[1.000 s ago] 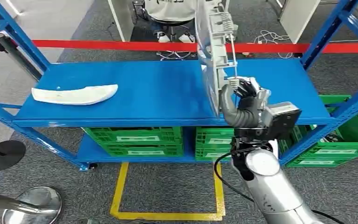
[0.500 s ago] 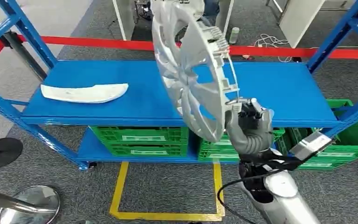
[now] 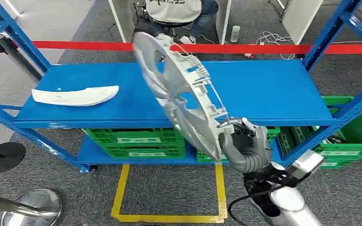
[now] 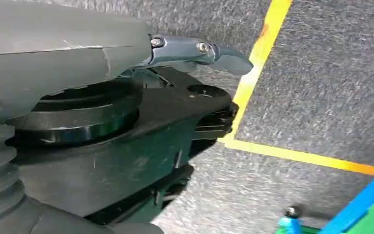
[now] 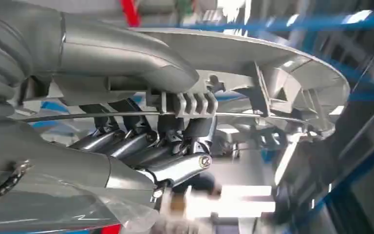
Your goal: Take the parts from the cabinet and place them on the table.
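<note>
- Your landmark is the blue shelf (image 3: 273,89). On its top board, toward its left end, you see a white curved part (image 3: 75,95) lying flat.
- Your left hand (image 4: 195,48) hangs over grey carpet beside a yellow floor line (image 4: 258,63), low by the blue shelf's foot; you cannot tell how its fingers are set.
- In front of the blue shelf, around its middle, you see the silver wheel cover (image 3: 179,89) lifted clear of the top board and tilted, spoked front face toward you.
- Your right hand (image 3: 245,146) is clamped on the wheel cover's lower rim, just in front of the blue shelf's front edge; thumb on one face, fingers (image 5: 126,144) curled against the other.
- Green crates (image 3: 136,141) sit on the blue shelf's lower board.
- Behind the blue shelf you see a red barrier tape (image 3: 89,45) and a seated person (image 3: 174,9).
</note>
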